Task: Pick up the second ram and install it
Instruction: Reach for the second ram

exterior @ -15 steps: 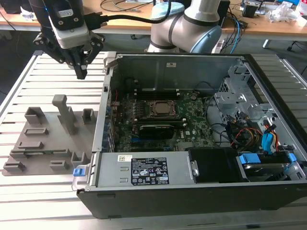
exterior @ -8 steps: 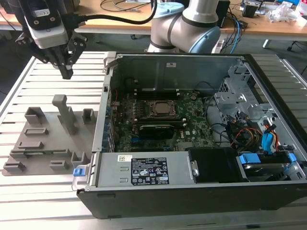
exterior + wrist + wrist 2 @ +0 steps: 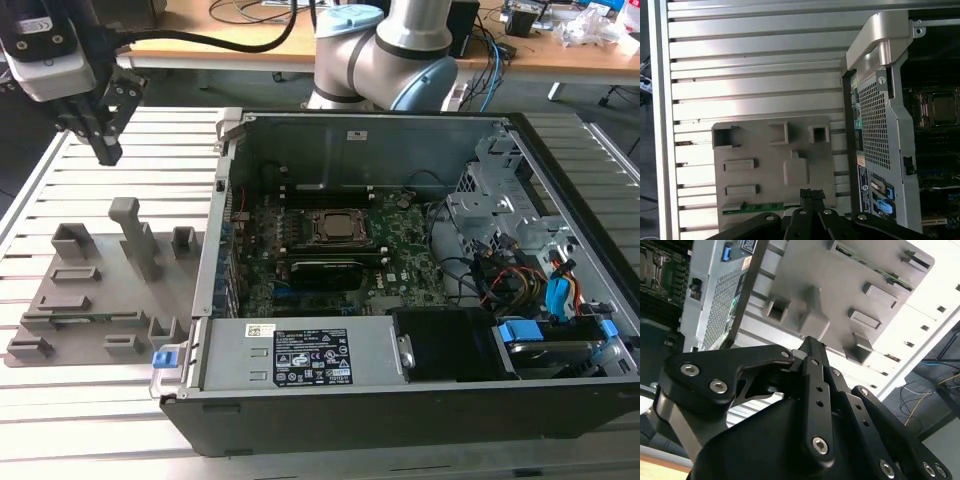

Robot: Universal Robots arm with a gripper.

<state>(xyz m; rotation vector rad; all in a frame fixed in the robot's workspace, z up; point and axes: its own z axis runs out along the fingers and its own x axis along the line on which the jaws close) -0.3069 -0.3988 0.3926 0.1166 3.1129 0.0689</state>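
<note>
Overall light: bright, even room light from above, with no hard-edged shadows in the exterior view.
Glare: the table [image 3: 940,285] slats wash out to near white in the second wrist view; pale sheen bands them in the first wrist view.
Dim part: inside of the computer case [image 3: 400,240] — shaded by its own walls.
Shadows: soft, short ones beside the posts of the gray holder [image 3: 90,290].
Pincer [image 3: 810,345]: black — little detail against the bright ground.

Exterior view: raised, oblique, mid-distance; open computer case [image 3: 400,420] centre-right, grey holder tray [image 3: 90,290] lower left. First wrist view straight down; second wrist view oblique past gripper [image 3: 812,347]. Both share tray, case edge.
</note>
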